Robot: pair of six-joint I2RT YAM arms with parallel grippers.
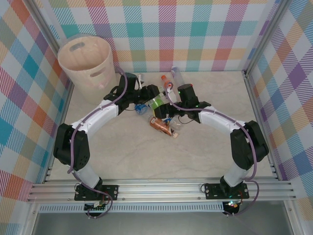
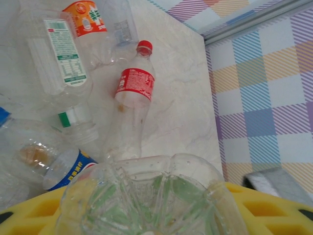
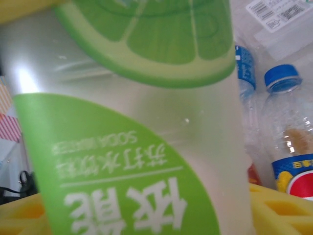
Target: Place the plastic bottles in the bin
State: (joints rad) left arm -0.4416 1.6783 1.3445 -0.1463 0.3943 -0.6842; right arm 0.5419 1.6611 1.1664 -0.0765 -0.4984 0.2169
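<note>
a clear plastic bottle with a lime-green label (image 1: 157, 103) is seen held up over the middle of the bench, between the two claws. in the left wrist view its ribbed base is pressed between the yellow fingers (image 2: 34, 205) of the left claw (image 2: 151, 218), which is closed narrowly on it. in the right wrist view the same bottle is flanked by the yellow fingers (image 3: 298, 198) of the right claw (image 3: 146, 215); whether they grip it cannot be told. other clear bottles are heaped below it: a red-labelled bottle (image 2: 134, 88) with a red cap, an orange-labelled bottle (image 2: 88, 17), a blue-labelled bottle (image 2: 68, 169), and a brown-labelled bottle (image 1: 161, 126) just nearer the arms. the tall round cream-white plastic bin (image 1: 83, 61) stands upright at the far left corner of the pale marbled bench (image 1: 220, 156), well apart from the heap, and checked walls (image 1: 195, 29) are set around the bench.
</note>
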